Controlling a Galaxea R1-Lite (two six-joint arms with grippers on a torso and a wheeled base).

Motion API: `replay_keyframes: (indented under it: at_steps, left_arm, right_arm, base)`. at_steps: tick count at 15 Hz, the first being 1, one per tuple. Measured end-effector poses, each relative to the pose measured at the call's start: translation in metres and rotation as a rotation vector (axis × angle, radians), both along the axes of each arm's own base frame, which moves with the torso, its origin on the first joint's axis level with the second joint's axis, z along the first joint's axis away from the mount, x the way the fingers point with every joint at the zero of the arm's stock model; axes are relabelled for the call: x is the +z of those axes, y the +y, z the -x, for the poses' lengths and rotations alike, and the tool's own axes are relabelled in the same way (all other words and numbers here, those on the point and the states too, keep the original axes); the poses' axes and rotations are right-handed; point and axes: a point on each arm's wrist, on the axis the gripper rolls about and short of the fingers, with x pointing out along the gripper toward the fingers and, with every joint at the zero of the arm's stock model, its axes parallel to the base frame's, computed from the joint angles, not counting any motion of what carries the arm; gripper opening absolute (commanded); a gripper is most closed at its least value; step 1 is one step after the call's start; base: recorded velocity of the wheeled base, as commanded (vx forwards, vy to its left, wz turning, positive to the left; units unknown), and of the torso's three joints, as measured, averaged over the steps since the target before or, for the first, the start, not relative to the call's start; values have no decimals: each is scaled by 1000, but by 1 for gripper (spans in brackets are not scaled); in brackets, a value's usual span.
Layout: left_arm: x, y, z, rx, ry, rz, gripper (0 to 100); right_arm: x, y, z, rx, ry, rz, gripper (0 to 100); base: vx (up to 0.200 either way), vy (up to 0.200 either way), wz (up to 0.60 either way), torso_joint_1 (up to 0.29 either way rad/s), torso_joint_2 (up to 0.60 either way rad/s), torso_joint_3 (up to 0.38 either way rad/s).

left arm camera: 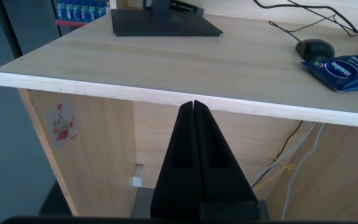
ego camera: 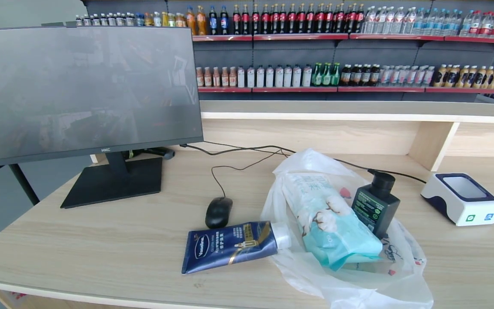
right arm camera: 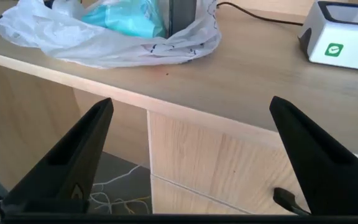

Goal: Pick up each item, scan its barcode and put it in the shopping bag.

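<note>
Left pincer (left arm camera: 194, 109): fingers pressed together, nothing between them, pointing level in front of the tabletop's (left arm camera: 166, 68) front edge. Idle, by my reading.

Monitor (ego camera: 88, 90) stands back left. Mouse (ego camera: 218, 212) sits just behind the blue tube (ego camera: 230, 246).

Tube lies flat, cap end touching the shopping bag's (ego camera: 358, 283) film but outside it. Judged the 1 item not yet bagged.

Bag is slumped open on the tabletop, so things can be slid in. Teal pouch (ego camera: 332, 223) lies in it, with the dark pump bottle (ego camera: 375, 206) upright against the pouch. Hard to tell whether both are fully inside or resting on the film.

Scanner (ego camera: 461, 199) far right, window up, well apart from the tube.

Right pincer (right arm camera: 191, 102): spread wide, empty, in front of the tabletop edge near the bag.

Barcode on the tube: cannot make out.
</note>
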Motion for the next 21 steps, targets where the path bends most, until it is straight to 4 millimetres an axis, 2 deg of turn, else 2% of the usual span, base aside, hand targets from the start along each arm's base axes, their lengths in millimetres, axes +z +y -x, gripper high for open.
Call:
replay_keyframes:
  at_steps: [2,5,7,8,12,17,19,21]
  left_arm:
    - [0,0,0,0,0,-1,0]
    - [0,0,0,0,1,0,0]
    - [0,0,0,0,1,-1,0]
    - [0,0,0,0,1,0,0]
    - [0,0,0,2,1,4,0]
    - [0,0,0,2,0,3,0]
    - [0,0,0,0,1,-1,0]
    - [0,0,0,-1,-1,-1,0]
  right_arm:
    - [1,1,-2,-28,31,5,100]
    - [1,5,-4,-223,68,15,100]
    - [1,6,-3,-278,48,4,100]
    - [1,7,-1,-277,27,3,100]
    - [0,7,1,-250,-22,72,100]
    - [0,8,2,-238,-30,71,100]
    - [0,8,2,-238,-28,70,100]
    - [0,8,2,-236,-29,70,100]
  base:
    - [0,0,0,0,0,0]
    - [0,0,0,0,0,0]
    - [0,0,0,0,0,0]
    - [0,0,0,0,0,0]
    - [-200,0,0,10,4,5]
    - [-200,0,0,-2,3,1]
    - [0,0,0,0,0,0]
    - [0,0,-600,-7,-7,2]
